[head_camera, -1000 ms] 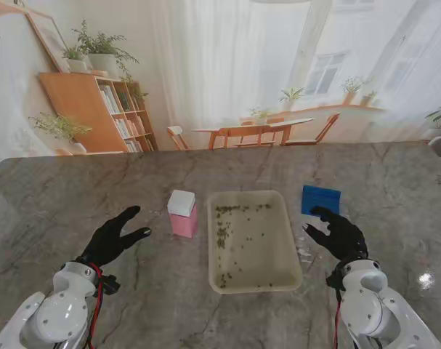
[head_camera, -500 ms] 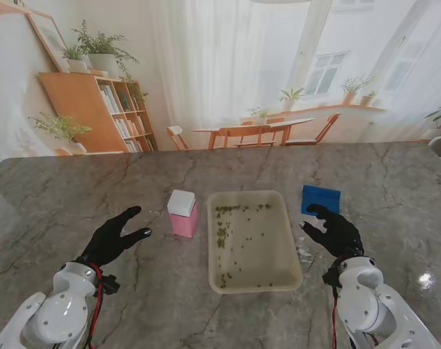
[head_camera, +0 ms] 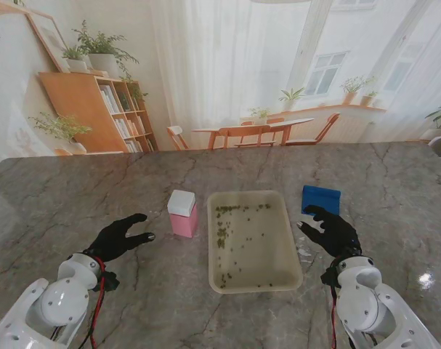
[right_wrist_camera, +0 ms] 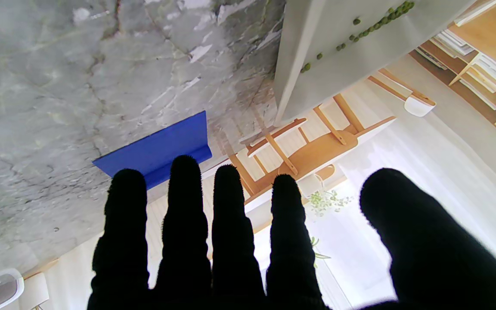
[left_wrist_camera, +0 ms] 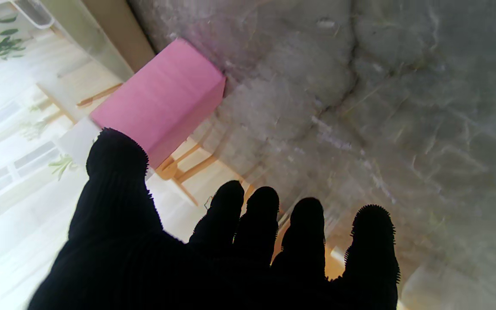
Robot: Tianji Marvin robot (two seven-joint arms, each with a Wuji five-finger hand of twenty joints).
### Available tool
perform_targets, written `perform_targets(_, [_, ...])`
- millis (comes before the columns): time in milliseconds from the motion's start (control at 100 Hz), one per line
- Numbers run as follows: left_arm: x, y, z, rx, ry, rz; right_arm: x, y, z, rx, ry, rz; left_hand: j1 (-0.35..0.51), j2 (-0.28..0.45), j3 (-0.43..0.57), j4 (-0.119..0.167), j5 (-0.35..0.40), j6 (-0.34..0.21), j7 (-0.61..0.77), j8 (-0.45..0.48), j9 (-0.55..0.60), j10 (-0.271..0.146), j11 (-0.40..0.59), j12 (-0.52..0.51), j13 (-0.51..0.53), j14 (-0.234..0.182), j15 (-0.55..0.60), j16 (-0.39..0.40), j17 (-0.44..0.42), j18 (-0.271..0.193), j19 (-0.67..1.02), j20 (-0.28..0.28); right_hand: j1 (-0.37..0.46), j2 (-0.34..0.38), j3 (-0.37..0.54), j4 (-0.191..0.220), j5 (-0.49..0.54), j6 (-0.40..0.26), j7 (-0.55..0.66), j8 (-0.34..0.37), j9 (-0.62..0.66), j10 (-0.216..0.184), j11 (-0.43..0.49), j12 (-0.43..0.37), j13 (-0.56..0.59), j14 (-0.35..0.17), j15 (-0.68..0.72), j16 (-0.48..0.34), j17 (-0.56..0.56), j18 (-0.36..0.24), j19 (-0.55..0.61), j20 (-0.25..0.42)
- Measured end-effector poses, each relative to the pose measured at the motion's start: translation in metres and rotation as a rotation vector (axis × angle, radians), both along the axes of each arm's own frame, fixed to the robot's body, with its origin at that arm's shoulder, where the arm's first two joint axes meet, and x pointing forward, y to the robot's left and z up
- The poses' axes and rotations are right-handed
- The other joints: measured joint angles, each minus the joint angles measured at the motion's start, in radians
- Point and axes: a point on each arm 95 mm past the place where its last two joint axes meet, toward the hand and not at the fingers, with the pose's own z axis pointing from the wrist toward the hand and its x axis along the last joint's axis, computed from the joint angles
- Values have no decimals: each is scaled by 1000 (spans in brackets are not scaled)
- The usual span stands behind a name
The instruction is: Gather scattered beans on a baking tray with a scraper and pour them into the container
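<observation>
A cream baking tray [head_camera: 289, 251] lies mid-table with green beans [head_camera: 222, 235] scattered along its far and left parts. The blue scraper [head_camera: 321, 198] lies flat just right of the tray's far corner. My right hand [head_camera: 333, 230] hovers open just nearer to me than the scraper, fingertips almost over its near edge, holding nothing. In the right wrist view the scraper [right_wrist_camera: 157, 148] and the tray wall [right_wrist_camera: 299, 56] lie ahead of the spread fingers [right_wrist_camera: 183, 202]. A pink container [head_camera: 183, 214] with a white top stands left of the tray. My left hand [head_camera: 118, 238] is open, left of the container [left_wrist_camera: 162, 101].
The grey marble table [head_camera: 75, 196] stretches wide on both sides of the tray. A printed backdrop of a room rises behind the table's far edge. A bright glare spot [head_camera: 426, 278] sits near the right front.
The left hand has drawn slightly toward me and lowered, its arm swinging outward. The right hand has crept a little to the left, toward the tray. Tray, container and scraper have not moved.
</observation>
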Motion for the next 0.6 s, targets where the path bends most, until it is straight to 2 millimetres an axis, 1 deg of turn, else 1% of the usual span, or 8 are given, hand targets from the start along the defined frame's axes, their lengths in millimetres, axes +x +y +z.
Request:
perform_targets(60, [8, 1, -7, -4, 48, -31, 0, 0, 0, 2, 5, 2, 0, 0, 0, 0, -36, 20, -13, -2, -34, 0, -7, 1, -21, -7, -14, -6, -12, -9, -11, -2, 0, 0, 0, 0, 0, 2, 0, 0, 12, 0, 0, 0, 0, 0, 0, 0, 5, 0, 1, 0])
perform_targets(90, [12, 1, -10, 0, 68, -51, 1, 1, 0, 2, 9, 4, 0, 0, 0, 0, -56, 35, -41, -37, -52, 1, -16, 1, -40, -7, -12, -12, -15, -12, -16, -12, 0, 0, -13, 0, 1, 2, 0, 0, 14, 0, 0, 0, 0, 0, 0, 0, 5, 0, 1, 0])
perform_targets(180, [24, 0, -18, -14, 93, -83, 1, 1, -1, 3, 16, 8, 0, 0, 0, 0, -151, 75, -85, -66, -116, 15, -20, 1, -81, -7, -21, -23, -50, -25, -56, -37, 0, 1, -12, 0, 12, 3, 3, 0, 25, 1, 0, 0, 1, 0, 0, 0, 6, 1, 2, 0])
perform_targets(220, [28, -2, -20, -40, 102, -97, 1, 1, -1, 4, 16, 8, -2, 0, 0, 0, -186, 94, -92, -78, -152, 27, -27, -4, -118, -7, -26, -26, -77, -58, -90, -61, 0, 1, -12, 0, 12, 3, 3, 0, 26, 1, 0, 0, 1, 0, 0, 0, 6, 1, 2, 0])
perform_targets(280, [35, -4, -22, -64, 120, -138, 1, 1, -1, 4, 16, 8, -36, 1, 0, 0, -236, 112, -111, -105, -217, 40, -30, -9, -163, -3, -29, -35, -105, -85, -131, -76, 0, 11, -14, 0, 12, 3, 3, 0, 26, 1, 0, 0, 1, 0, 0, 0, 7, 2, 3, 0])
perform_targets(400, [48, -8, -24, -49, 127, -221, 2, 2, -1, 5, 16, 12, -62, 1, 0, 0, -236, 126, -132, -218, -278, 55, -40, -17, -195, 6, -29, -39, -124, -87, -168, -89, 0, 12, -25, 0, 13, 3, 3, 0, 31, 1, 0, 0, 1, 0, 0, 0, 7, 6, 6, 0])
perform_targets(490, [58, -8, -25, -78, 127, -237, 3, 3, -1, 6, 20, 16, -74, 1, 0, 0, -236, 133, -132, -233, -290, 64, -42, -17, -205, 7, -29, -43, -132, -110, -168, -90, 0, 12, -26, 0, 24, 6, 11, 0, 39, 1, 0, 0, 2, 0, 0, 0, 8, 9, 6, 0])
perform_targets(600, [65, -6, -26, -67, 110, -275, 3, 3, -1, 6, 23, 20, -102, 1, 0, 0, -236, 136, -132, -244, -297, 67, -42, -17, -205, 8, -29, -43, -118, -111, -165, -90, 0, 12, -26, 0, 24, 8, 13, 0, 40, 1, 0, 0, 23, 0, 6, 0, 10, 9, 6, 1])
